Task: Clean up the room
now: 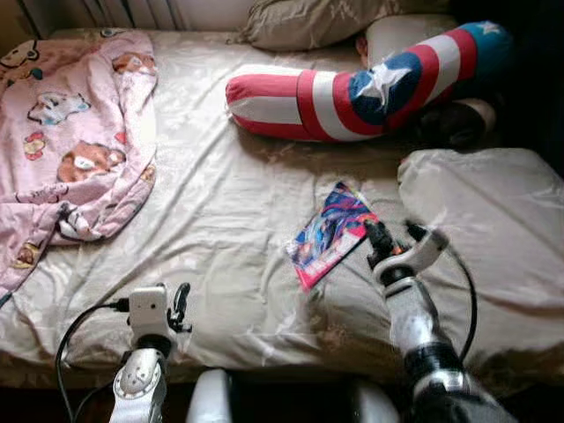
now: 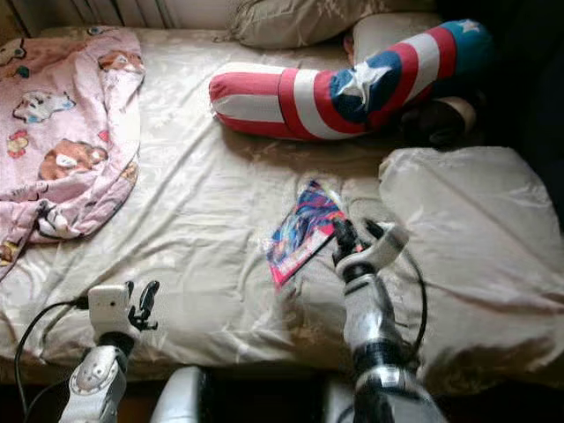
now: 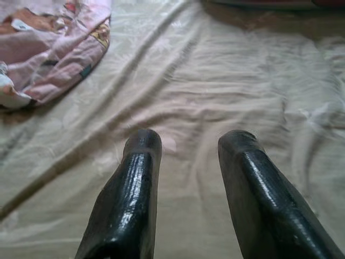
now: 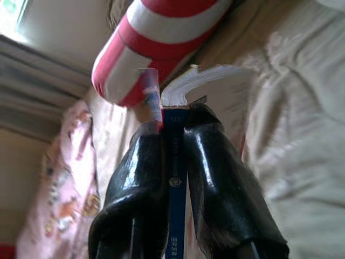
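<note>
- A colourful book [image 1: 331, 233] is held in the right gripper above the beige bed sheet [image 1: 229, 203], a little toward 4 o'clock from the bed's middle.
- The right gripper [image 1: 381, 240] is at the book's 4 o'clock edge; the right wrist view shows its black fingers [image 4: 218, 189] pressed together on the blue spine, pages fanning beyond.
- At 12 o'clock from the book rests a long red, white and blue star-marked pillow [image 1: 370, 84].
- At 3 o'clock lies a beige pillow [image 1: 489, 220].
- A pink cartoon-print blanket [image 1: 70, 132] is heaped at 9 to 10 o'clock.
- The left gripper [image 1: 180, 307] hovers at 7 o'clock near the bed's front edge, fingers [image 3: 135, 199] apart over bare sheet.
</note>
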Motion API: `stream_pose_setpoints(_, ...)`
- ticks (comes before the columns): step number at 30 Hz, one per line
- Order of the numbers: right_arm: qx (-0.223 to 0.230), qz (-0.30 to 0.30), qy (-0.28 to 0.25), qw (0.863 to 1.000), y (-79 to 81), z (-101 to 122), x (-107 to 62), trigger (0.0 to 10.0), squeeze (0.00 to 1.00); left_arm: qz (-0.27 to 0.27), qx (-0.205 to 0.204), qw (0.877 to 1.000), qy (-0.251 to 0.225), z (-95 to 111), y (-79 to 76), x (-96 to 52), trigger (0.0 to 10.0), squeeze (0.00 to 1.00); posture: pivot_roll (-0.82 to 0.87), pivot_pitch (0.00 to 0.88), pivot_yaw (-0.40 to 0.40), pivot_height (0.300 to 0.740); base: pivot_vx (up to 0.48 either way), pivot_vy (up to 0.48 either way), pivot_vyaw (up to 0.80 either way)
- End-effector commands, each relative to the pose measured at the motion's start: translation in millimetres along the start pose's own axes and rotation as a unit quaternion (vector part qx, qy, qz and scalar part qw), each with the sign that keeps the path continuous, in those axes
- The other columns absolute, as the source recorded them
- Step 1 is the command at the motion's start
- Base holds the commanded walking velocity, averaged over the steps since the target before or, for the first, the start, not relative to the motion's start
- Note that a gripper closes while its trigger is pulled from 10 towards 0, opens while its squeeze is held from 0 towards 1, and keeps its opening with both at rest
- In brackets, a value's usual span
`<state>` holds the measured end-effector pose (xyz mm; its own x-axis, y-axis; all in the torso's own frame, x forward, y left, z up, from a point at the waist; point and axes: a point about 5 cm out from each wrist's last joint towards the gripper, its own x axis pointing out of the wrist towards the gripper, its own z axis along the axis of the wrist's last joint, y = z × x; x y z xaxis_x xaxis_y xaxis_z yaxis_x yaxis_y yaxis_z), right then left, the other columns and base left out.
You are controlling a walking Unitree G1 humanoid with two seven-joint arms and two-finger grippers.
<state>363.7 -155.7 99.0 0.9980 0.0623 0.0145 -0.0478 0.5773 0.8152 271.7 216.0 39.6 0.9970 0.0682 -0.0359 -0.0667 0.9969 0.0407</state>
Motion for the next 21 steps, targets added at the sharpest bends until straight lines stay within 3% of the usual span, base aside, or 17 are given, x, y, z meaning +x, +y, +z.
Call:
stream_pose_setpoints(1, 0.046, -0.014, -0.007, 0.999, -5.2, 3, 1.2, 10.0, 0.0, 0.003, 0.006, 1.0, 0.018, -7, 6.6, -6.6, 10.0, 0.0, 0.13, 0.217, 0.016, 0.651, 0.0, 0.0, 0.0)
stream_pose_setpoints(5, 0.109, -0.039, -0.022, 0.993, -17.4, 8, -1.2, 10.0, 0.0, 0.002, 0.01, 1.0, 0.016, -5, 9.6, -8.9, 10.0, 0.0, 0.16, 0.227, 0.026, 0.651, 0.0, 0.0, 0.0)
stream_pose_setpoints(6, 0.104, -0.075, -0.025, 0.991, -30.1, 8, -6.9, 10.0, 0.0, 0.001, 0.014, 1.0, 0.015, -4, 11.0, -10.4, 10.0, 0.0, 0.16, 0.231, 0.03, 0.651, 0.0, 0.0, 0.0)
stream_pose_setpoints(8, 0.099, -0.091, -0.025, 0.991, -35.5, 8, -9.7, 10.0, 0.0, 0.0, 0.017, 1.0, 0.015, -4, 11.6, -11.1, 10.0, 0.0, 0.17, 0.233, 0.032, 0.651, 0.0, 0.0, 0.0)
stream_pose_setpoints(9, 0.105, -0.143, -0.025, 0.984, -55.0, 5, -22.3, 10.0, 0.0, -0.004, 0.021, 1.0, 0.016, -4, 13.2, -14.3, 10.0, 0.0, 0.17, 0.243, 0.042, 0.651, 0.0, 0.0, 0.0)
stream_pose_setpoints(11, 0.109, -0.185, -0.019, 0.977, -70.7, 0, -34.2, 10.0, 0.0, -0.007, 0.023, 1.0, 0.019, -5, 13.5, -17.0, 10.0, 0.0, 0.18, 0.246, 0.046, 0.651, 0.0, 0.0, 0.0)
stream_pose_setpoints(13, 0.072, -0.231, 0.0, 0.97, -90.9, -9, -53.5, 10.0, 0.0, -0.013, 0.026, 0.999, 0.024, -6, 12.6, -20.6, 10.0, 0.0, 0.19, 0.258, 0.059, 0.651, 0.0, 0.0, 0.0)
stream_pose_setpoints(16, 0.049, -0.264, 0.007, 0.963, -102.7, -12, -65.7, 10.0, 0.0, -0.019, 0.03, 0.999, 0.027, -7, 12.6, -22.8, 10.0, 0.0, 0.19, 0.263, 0.065, 0.651, 0.0, 0.0, 0.0)
stream_pose_setpoints(21, 0.07, -0.315, -0.002, 0.946, -121.0, -17, -86.5, 10.0, 0.0, -0.021, 0.033, 0.999, 0.034, -8, 13.3, -26.8, 10.0, 0.0, 0.17, 0.275, 0.072, 0.651, 0.0, 0.0, 0.0)
